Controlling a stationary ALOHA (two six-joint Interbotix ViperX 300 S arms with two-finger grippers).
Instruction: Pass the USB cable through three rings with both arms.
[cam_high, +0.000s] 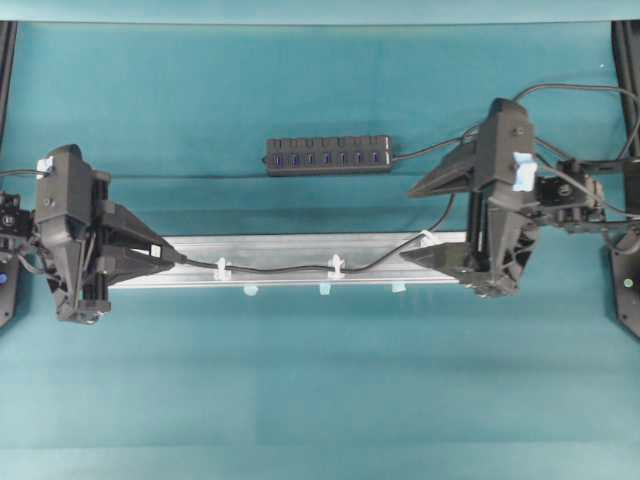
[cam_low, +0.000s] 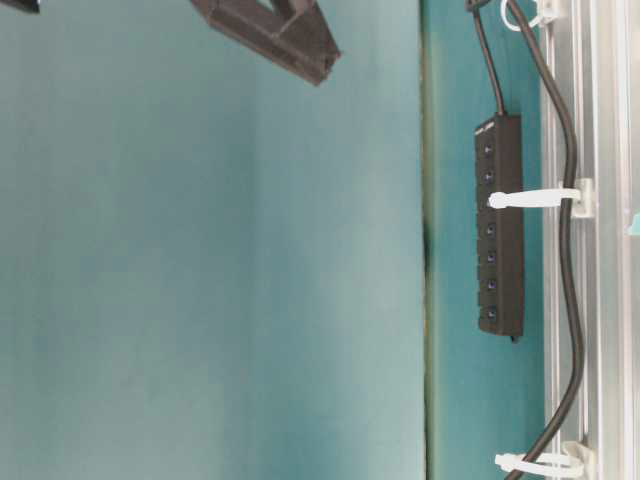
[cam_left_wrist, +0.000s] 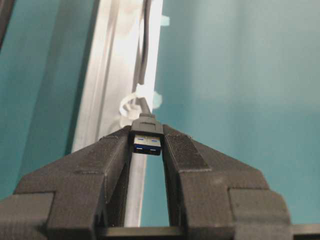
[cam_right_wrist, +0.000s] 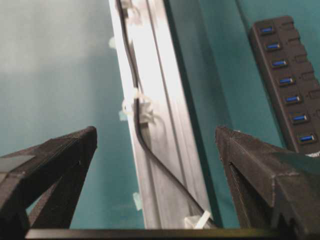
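step: final stage judged; USB cable (cam_high: 280, 267) is seen lying along the aluminium rail (cam_high: 300, 245) and threaded through all three rings, plug end out past the last one
left gripper (cam_high: 165, 253): closed on the USB plug (cam_left_wrist: 147, 140), jaws pinched on its two sides, blue-tongued socket face turned to the wrist camera; sits at the 9 o'clock end of the rail in the overhead view
right gripper (cam_high: 425, 222): jaws spread wide, nothing held; placed at the 3 o'clock end of the rail, one jaw over the rail, the other toward the hub side
ring 1 (cam_high: 222, 268): white clip nearest the left gripper, cable passed through
ring 2 (cam_high: 337, 266): mid-rail, cable passed through
ring 3 (cam_high: 429, 239): at the 3 o'clock end beside the right jaw, cable seems to run through it, partly hidden
cable path: from the plug it runs toward 3 o'clock with a slight sag between clips, then rises toward 1 o'clock behind the right wrist
USB hub (cam_high: 328, 155): black strip with blue sockets at 12 o'clock of the rail, well apart, untouched
blue tabs (cam_high: 250, 290): small pale tabs on the rail's 6 o'clock edge, not involved
next move: judged, slack could be pulled through toward 9 o'clock by the left gripper, or the plug let go; right arm is needed only if the cable snags at ring 3
risk: too hard a pull may tip a clip or slide the rail
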